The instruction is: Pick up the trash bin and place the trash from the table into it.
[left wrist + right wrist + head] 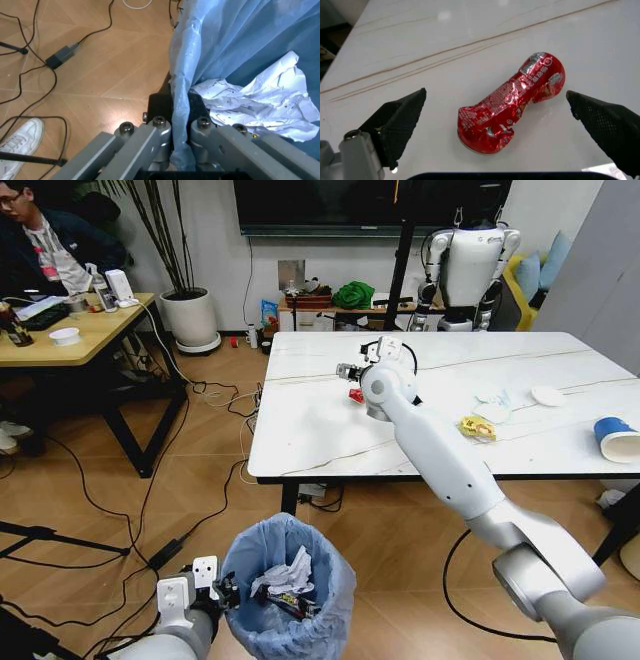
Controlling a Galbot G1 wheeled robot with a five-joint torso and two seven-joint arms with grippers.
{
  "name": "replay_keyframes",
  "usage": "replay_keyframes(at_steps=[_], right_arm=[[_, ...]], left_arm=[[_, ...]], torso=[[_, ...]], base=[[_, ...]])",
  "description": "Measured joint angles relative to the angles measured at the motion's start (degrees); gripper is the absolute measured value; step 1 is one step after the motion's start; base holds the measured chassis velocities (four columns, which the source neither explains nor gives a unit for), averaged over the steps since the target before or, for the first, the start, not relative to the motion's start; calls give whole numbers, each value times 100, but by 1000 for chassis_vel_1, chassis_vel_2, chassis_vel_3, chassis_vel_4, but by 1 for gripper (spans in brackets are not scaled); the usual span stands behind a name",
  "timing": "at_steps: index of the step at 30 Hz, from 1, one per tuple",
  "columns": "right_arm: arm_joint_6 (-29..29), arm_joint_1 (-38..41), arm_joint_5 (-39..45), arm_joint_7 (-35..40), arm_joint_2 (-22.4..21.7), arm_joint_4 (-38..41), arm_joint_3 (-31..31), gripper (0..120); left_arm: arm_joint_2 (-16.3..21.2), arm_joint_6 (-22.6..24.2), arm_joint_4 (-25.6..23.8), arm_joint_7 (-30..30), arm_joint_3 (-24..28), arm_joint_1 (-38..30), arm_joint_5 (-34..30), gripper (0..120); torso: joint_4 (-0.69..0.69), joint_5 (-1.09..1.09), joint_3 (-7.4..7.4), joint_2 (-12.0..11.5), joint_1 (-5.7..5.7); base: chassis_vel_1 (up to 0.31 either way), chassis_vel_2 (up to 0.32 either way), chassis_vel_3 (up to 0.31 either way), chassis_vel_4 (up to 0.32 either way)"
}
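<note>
The trash bin [290,580], lined with a wrinkly light blue bag, is low in front of me with crumpled paper [260,101] inside. My left gripper [225,590] is shut on its rim [180,108], pinching the bag. On the marble table [300,430] my right gripper [350,372] hovers open over a crushed red can [356,394]. In the right wrist view the can [512,103] lies between the spread fingers [400,120]. Further right lie a yellow wrapper [477,427], white tissues [492,410], a white lid [547,395] and a blue-white cup [615,438].
A yellow-wood desk [90,330] stands at the left with a person seated behind it. Cables and a power adapter [62,56] run over the wooden floor. A plant pot [190,315] and another robot [470,265] stand by the back wall.
</note>
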Motion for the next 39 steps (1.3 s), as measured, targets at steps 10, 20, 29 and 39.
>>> replay_keyframes(at_steps=[10,20,29,39], right_arm=[[218,232,-89,196,488,-1004,51,100],[320,178,-72,195,499,-1190,149,100],[407,173,9,171,546,-1195,164,82],[440,108,-21,138,467,-1129,119,50]], left_arm=[[3,0,-2,22,-61,8,-21,0],[17,0,-26,39,-108,31,-29,0],[20,0,-29,44,-115,27,-29,0],[9,0,-38,49,-100,24,-26,0]], torso=[[4,1,0,1,0],[2,2,0,1,0],[3,1,0,1,0],[3,1,-1,1,0]], base=[[0,0,0,0],[0,0,0,0],[0,0,0,0],[0,0,0,0]])
